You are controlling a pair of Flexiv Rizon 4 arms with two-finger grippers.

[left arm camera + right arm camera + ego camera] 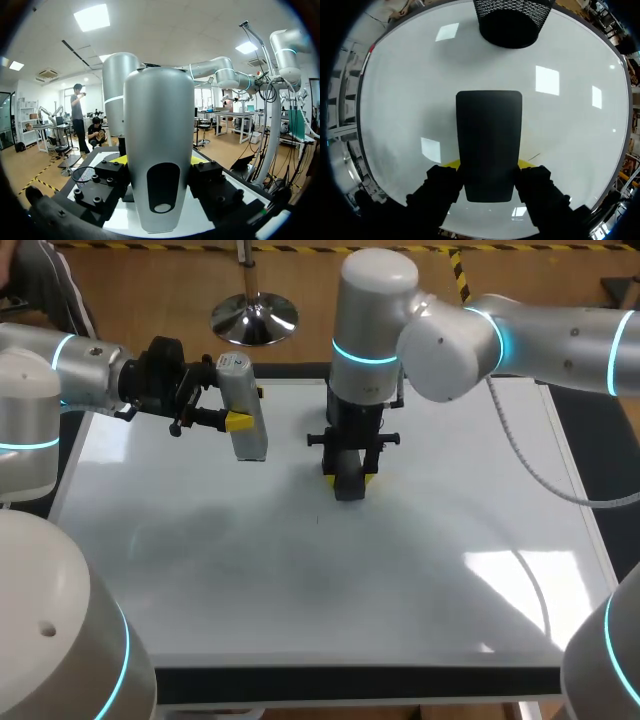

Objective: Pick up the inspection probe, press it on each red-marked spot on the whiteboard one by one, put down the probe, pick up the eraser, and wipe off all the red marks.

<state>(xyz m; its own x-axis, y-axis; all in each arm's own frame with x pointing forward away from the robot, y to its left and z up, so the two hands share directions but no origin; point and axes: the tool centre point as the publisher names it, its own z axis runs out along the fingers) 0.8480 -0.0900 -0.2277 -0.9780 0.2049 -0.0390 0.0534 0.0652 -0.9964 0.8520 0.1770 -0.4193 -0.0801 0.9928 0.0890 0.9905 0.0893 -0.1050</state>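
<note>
The near half of the whiteboard (330,600) and its right side lie open. At the far middle the right arm (372,330) stands upright, the right gripper (348,478) clamping the eraser (348,490) down at the board and blocking that spot. Over the far left, the left gripper (232,422) grips the probe (243,400) above the surface. A gap lies between the two grippers. A mesh basket (510,22) sits ahead of the eraser.

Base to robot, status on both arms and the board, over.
Left jaws shut on probe, upright above whiteboard. Right jaws shut on eraser, low over its centre. No clear red marks seen; black mesh cup ahead of eraser.
</note>
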